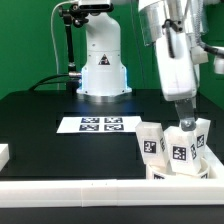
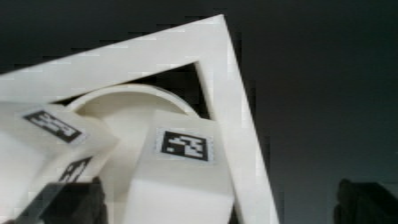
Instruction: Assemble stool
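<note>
From 9 o'clock, the marker board (image 1: pixel 100 124) is passed, then stool parts (image 1: pixel 172 148) seen clustered at 4 o'clock by the rail (image 1: pixel 110 191), w/ gripper (image 1: pixel 185 122) spread wide, empty, just above; descent should be centred before jaws are closed.

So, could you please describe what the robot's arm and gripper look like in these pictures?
The arm has smooth, glossy white rounded shells with darker grey joints. Its base is a white dome with a blue-lit band near the bottom. The gripper is a white block ending in short grey fingers. Cables and a logo are clear on the arm itself.
</note>
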Controlling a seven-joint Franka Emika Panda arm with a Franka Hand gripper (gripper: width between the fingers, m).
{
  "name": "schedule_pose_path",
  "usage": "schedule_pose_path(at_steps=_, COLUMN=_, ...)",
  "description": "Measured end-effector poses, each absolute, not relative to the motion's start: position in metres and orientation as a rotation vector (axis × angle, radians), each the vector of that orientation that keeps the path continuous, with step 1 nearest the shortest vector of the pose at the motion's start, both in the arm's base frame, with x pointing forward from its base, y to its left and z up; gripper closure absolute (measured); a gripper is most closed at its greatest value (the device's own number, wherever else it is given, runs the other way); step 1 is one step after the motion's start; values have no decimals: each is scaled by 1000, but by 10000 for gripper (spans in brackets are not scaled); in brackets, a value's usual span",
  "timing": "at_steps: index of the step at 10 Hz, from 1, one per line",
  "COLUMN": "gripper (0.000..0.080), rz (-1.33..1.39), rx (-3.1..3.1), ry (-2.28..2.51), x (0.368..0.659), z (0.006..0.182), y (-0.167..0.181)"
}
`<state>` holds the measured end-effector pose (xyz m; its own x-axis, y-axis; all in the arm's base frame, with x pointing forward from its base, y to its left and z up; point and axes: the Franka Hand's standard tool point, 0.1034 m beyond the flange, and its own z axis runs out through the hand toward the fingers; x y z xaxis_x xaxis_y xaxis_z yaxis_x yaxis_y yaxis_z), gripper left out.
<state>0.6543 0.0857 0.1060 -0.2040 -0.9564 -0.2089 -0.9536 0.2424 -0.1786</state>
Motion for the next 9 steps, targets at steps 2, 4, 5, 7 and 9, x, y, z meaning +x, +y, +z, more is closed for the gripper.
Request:
schedule_pose_path(at_steps=2, gripper=151, rz=-45, rx=-2000, ry=2076, x=653, z=105, y=87)
schedule_pose_path(at_steps=4, gripper=151, rz=-71, rx=-2296, ry=1816, x=657, z=110, y=86)
schedule_pose_path(at_steps=5, gripper=151, rz=-95, rx=-2402, ry=1700, x=659, z=112, y=86)
schedule_pose_path(at_steps=7, gripper=151, rz=-118, rx=-2520, ry=1532, x=659, z=112, y=84)
schedule_pose_path(at_steps=9, gripper=151, rz=-140, rx=-2636, ry=1337, x=659, z=112, y=84)
